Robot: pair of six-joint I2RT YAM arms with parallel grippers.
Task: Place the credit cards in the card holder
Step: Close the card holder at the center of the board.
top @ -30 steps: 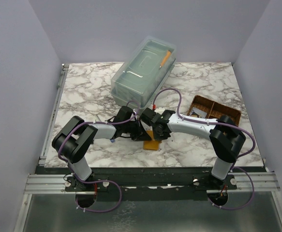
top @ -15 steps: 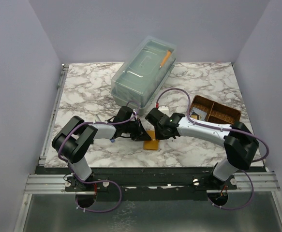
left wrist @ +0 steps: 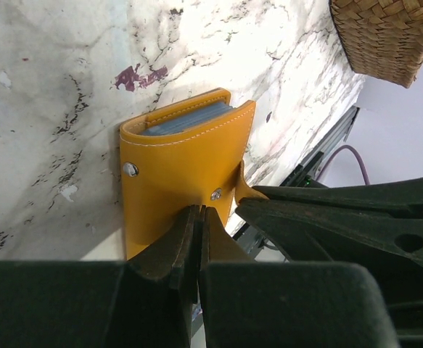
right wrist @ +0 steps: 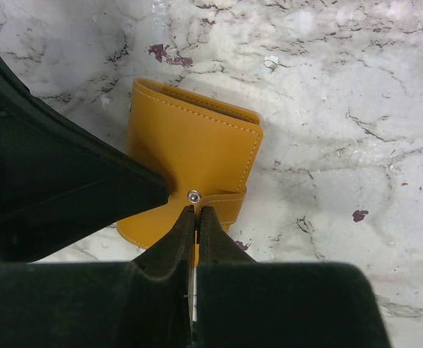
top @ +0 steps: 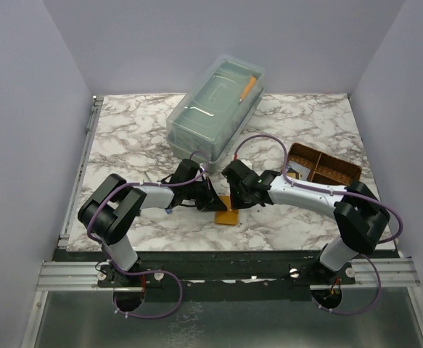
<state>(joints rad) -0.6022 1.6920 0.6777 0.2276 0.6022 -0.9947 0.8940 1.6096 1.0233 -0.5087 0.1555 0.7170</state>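
Just nearer than the clear box [top: 215, 109], flat on the marble [top: 124, 145]: the holder [top: 227, 215], folded over. Hemmed in from both sides of the box's near end by the left gripper [top: 212, 201] and the right gripper [top: 241, 199], tips meeting over the orange leather.

Left gripper [left wrist: 199, 214]: clenched, fingers pressed together to a hairline, tips over the middle of the holder's [left wrist: 182, 167] face. Probably there to pin it against sliding, not to carry it. Impossible to say whether any leather is nipped between them.

Right gripper [right wrist: 195, 214]: likewise squeezed tight, tips right at the metal stud of the snap tab [right wrist: 218, 197]. Likely placed so as to work that tab, either pressing it home or plucking it up. No telling which, nor whether the strap is actually pinched.

Tucked inside the fold: blue-grey layers [left wrist: 186, 119], either cards or lining, not to be told apart. No loose card to be made out for certain.

As to stuff and shape: smooth, slightly glossy tan-orange leather-like skin, pale stitching along rounded edges, two small silver studs, a narrow strap wrapping the open side. Matte black wedge fingers tapering to thin tips. Veined grey-white marble with small purplish flecks. To the right of the box and a little nearer, a brown woven tray [top: 326, 151], divided, stiff-walled.
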